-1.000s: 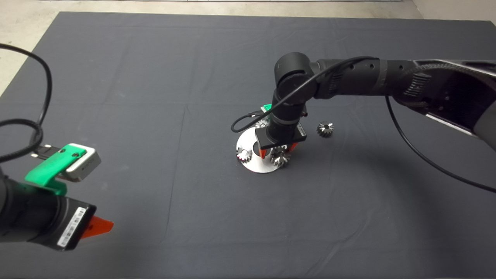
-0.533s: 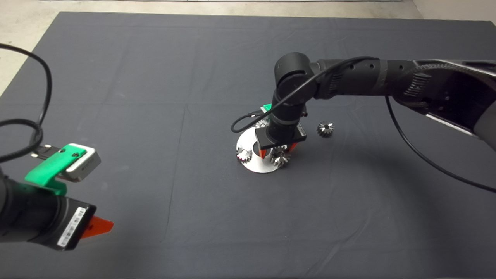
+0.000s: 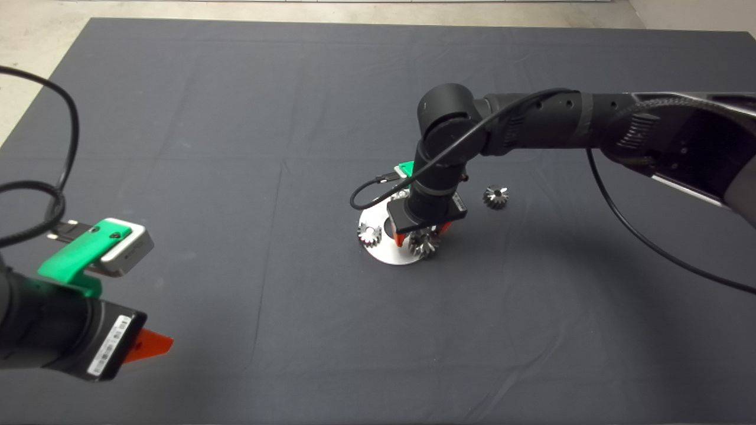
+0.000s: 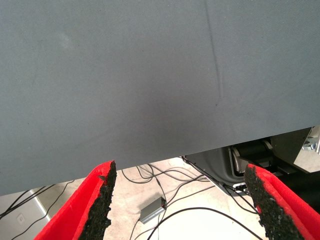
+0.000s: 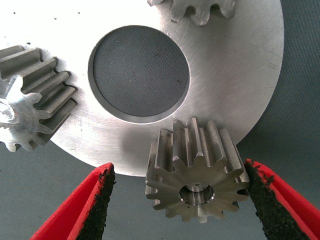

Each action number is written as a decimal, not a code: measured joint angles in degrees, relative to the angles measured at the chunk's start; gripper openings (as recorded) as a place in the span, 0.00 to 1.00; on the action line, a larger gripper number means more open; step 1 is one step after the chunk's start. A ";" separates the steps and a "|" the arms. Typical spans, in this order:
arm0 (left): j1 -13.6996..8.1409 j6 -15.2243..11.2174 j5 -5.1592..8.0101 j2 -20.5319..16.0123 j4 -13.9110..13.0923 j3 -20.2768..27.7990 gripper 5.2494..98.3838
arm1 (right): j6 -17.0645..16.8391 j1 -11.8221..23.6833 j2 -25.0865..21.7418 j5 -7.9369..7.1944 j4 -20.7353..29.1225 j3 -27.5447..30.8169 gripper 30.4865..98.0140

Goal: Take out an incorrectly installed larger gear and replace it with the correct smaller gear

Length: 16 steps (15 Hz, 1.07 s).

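A round steel plate with a central hole lies mid-mat. The larger gear sits at its near right rim, seen close in the right wrist view as a grey toothed gear with a centre hole. My right gripper hangs over it, open, one pad on each side; in the right wrist view one pad is close to the teeth and the other stands apart. A smaller gear lies loose on the mat to the right of the plate. My left gripper is parked open at the lower left.
Two other small gears stand on the plate: one at its left rim, one at the far rim, mostly hidden behind the wrist in the head view. The left wrist view shows the mat's edge and cables on the floor.
My right arm has shifted slightly down and left over the plate. The plate and its gears show a touch further left. The left arm has not moved.
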 measured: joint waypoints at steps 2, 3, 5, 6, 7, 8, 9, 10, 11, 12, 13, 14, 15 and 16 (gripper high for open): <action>0.00 0.00 0.00 -0.02 0.00 0.00 0.63 | 0.02 0.00 -0.04 -0.12 0.00 0.00 0.49; 0.00 0.00 0.00 -0.02 0.00 0.00 0.63 | 0.02 0.00 -0.15 -0.04 0.02 0.00 0.47; 0.00 0.00 0.00 -0.02 0.00 0.00 0.63 | 0.02 0.00 -0.12 -0.06 0.00 0.00 0.47; -0.01 0.00 0.00 -0.02 0.00 0.00 0.63 | 0.03 0.00 -0.14 -0.23 0.00 0.00 0.44; 0.00 0.00 0.00 -0.02 0.00 0.00 0.63 | 0.05 0.00 -0.15 -0.30 0.00 0.00 0.40; 0.00 0.00 0.00 -0.02 0.02 0.00 0.63 | 0.05 0.00 -0.15 -0.30 0.02 0.00 0.40; 0.00 0.00 0.00 -0.04 0.02 -0.02 0.63 | 0.05 0.00 -0.15 -0.37 0.00 0.00 0.37; 0.00 0.00 0.00 -0.06 0.02 -0.02 0.63 | 0.05 0.00 -0.15 -0.34 0.00 0.00 0.33; 0.00 0.00 0.00 -0.04 0.02 -0.01 0.63 | 0.05 0.00 -0.12 -0.30 0.02 0.02 0.32; 0.00 0.00 0.00 -0.04 0.02 -0.02 0.63 | 0.05 0.00 -0.12 -0.32 0.00 0.05 0.29; 0.00 0.00 0.00 -0.04 0.02 -0.02 0.63 | 0.05 0.00 -0.12 -0.32 0.00 0.05 0.28; 0.00 0.00 0.00 -0.04 0.02 -0.02 0.63 | 0.05 0.00 -0.12 -0.30 0.01 0.05 0.28; 0.00 0.00 0.00 -0.04 0.02 -0.02 0.63 | 0.05 0.00 -0.12 -0.30 0.00 0.05 0.27; 0.00 0.01 0.00 -0.04 0.02 -0.02 0.63 | 0.05 0.00 -0.12 -0.28 0.00 0.05 0.27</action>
